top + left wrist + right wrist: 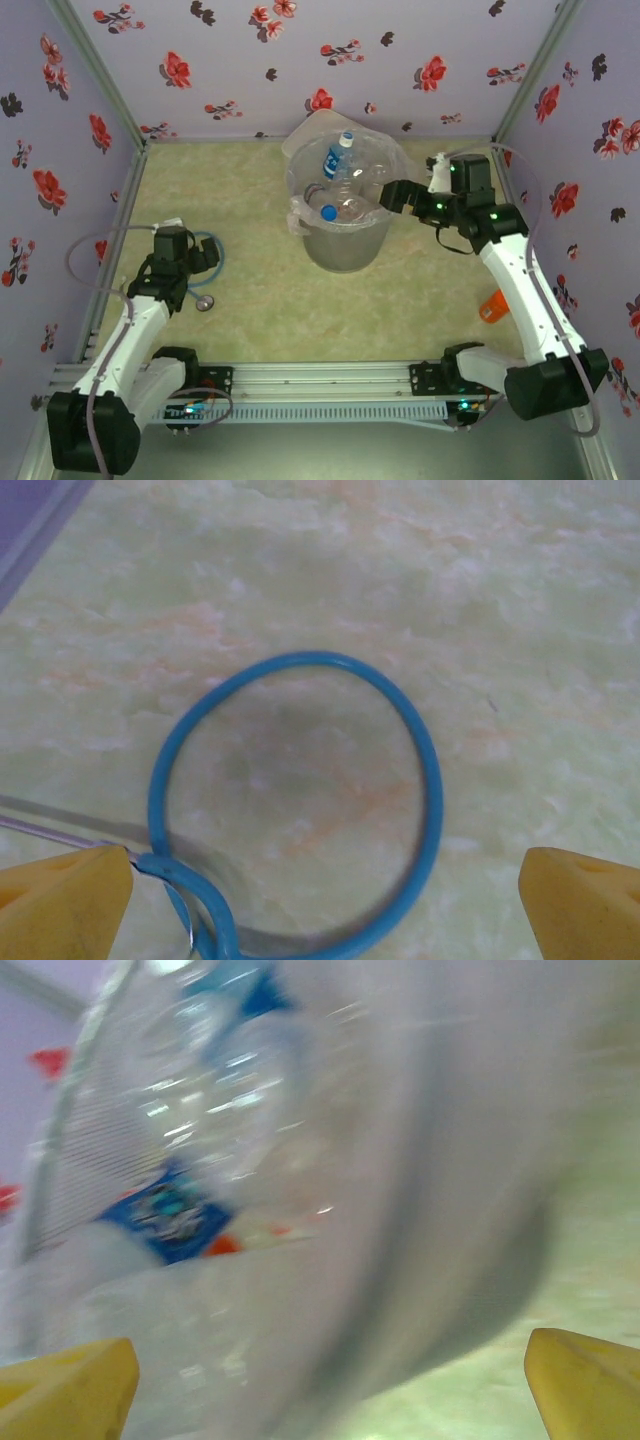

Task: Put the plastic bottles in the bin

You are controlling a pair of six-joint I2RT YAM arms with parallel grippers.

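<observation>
Clear plastic bottles [338, 158] are lying in the translucent grey round bin [345, 250] by the tabletop's far edge; right gripper [327, 1375] (fingers spread, empty) is crowding its rim, risking tipping it; left gripper [320, 890] is gaping too.

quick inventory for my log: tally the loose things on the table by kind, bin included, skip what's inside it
bin: 1
blue ring: 1
orange item: 1
total: 3
white shape at the far right is too unclear to count

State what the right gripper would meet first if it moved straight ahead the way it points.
Probably the wall of the bin, with plastic bottles behind it; the blurred view leaves depth unclear.
</observation>
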